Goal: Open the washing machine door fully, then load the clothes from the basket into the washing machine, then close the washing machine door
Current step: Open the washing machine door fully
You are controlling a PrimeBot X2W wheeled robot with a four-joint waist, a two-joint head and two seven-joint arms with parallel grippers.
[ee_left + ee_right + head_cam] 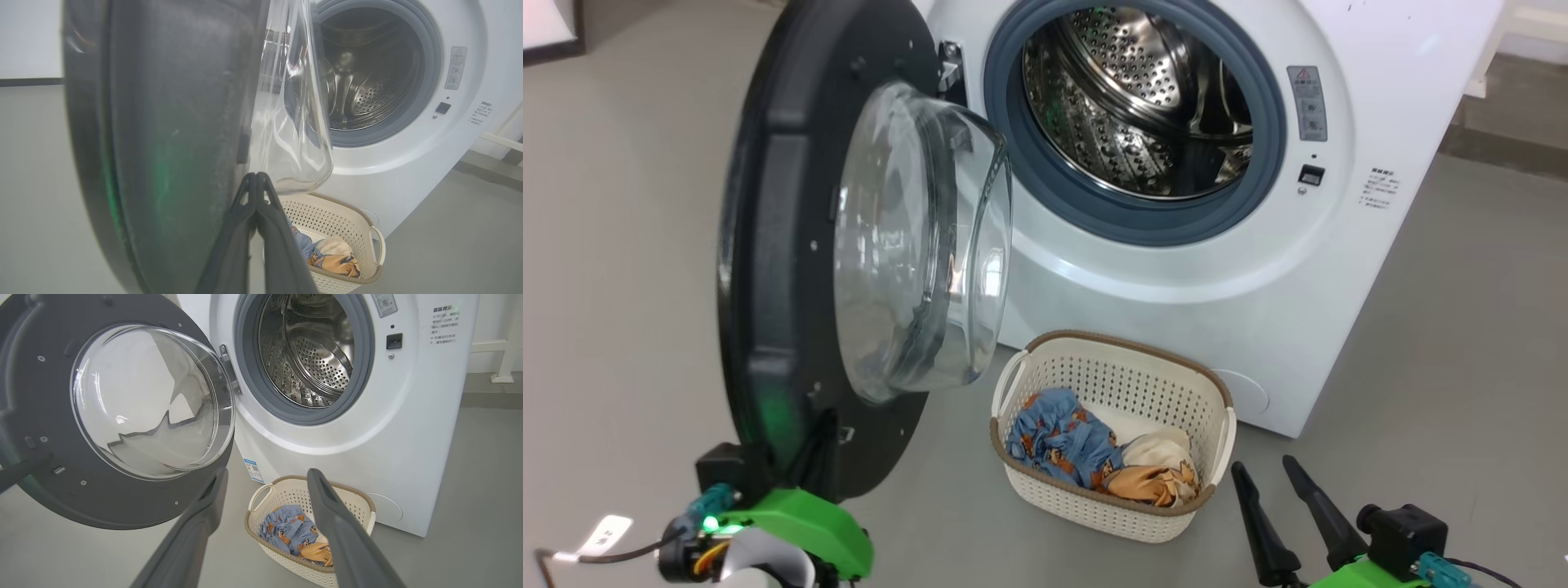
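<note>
The washing machine door (776, 269) is swung wide open to the left, so that its dark inner face and the bulging glass bowl (923, 245) are shown. The white washing machine (1176, 278) is seen with its grey gasket (1270, 139) and steel drum (1143, 106) exposed. The cream basket (1111, 506) is placed on the floor just before the machine. The clothes (1078, 449) are piled inside it: blue, cream-white and orange-tan.

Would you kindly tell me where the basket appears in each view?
Head view: basket lower centre, before the washing machine.
Left wrist view: basket bottom, right of centre, partly behind the left hand.
Right wrist view: basket bottom centre, between the fingers of the right hand.
Shared landmark: the grey gasket above it.
</note>
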